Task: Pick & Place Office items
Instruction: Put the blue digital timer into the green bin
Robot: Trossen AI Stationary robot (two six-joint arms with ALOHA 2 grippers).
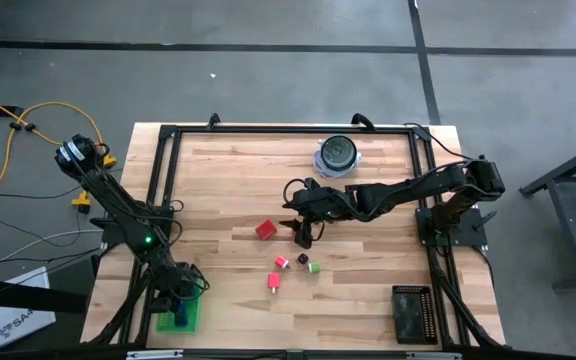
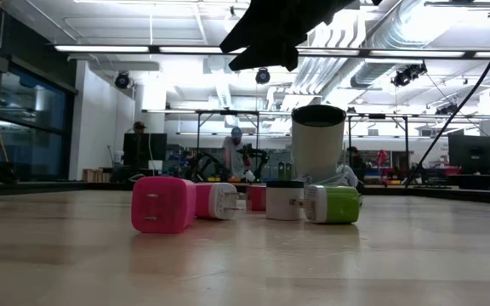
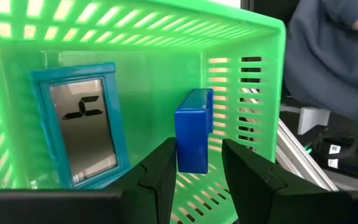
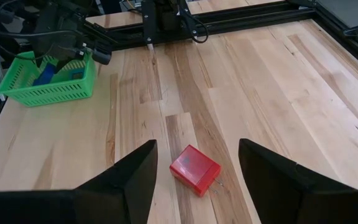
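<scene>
My left gripper (image 1: pixel 180 300) hangs open over the green basket (image 1: pixel 193 318) at the table's near left corner. In the left wrist view its fingers (image 3: pixel 199 144) stand on either side of a blue rectangle (image 3: pixel 194 121), which stands on edge inside the basket next to a teal-framed rectangle (image 3: pixel 82 127). My right gripper (image 1: pixel 303 235) is half open above mid-table. A red block (image 4: pixel 194 169) lies flat on the wood below and between its fingers (image 4: pixel 197 145). Pink (image 1: pixel 281 262), red (image 1: pixel 274 283), dark (image 1: pixel 303 259) and green (image 1: pixel 314 267) bits lie nearer the near edge.
A round blue-white object with a dark top (image 1: pixel 336 155) stands near the far edge. A flat black tray (image 1: pixel 412 312) lies at the near right corner. A black frame (image 1: pixel 288 130) runs round the table. People are in the room behind.
</scene>
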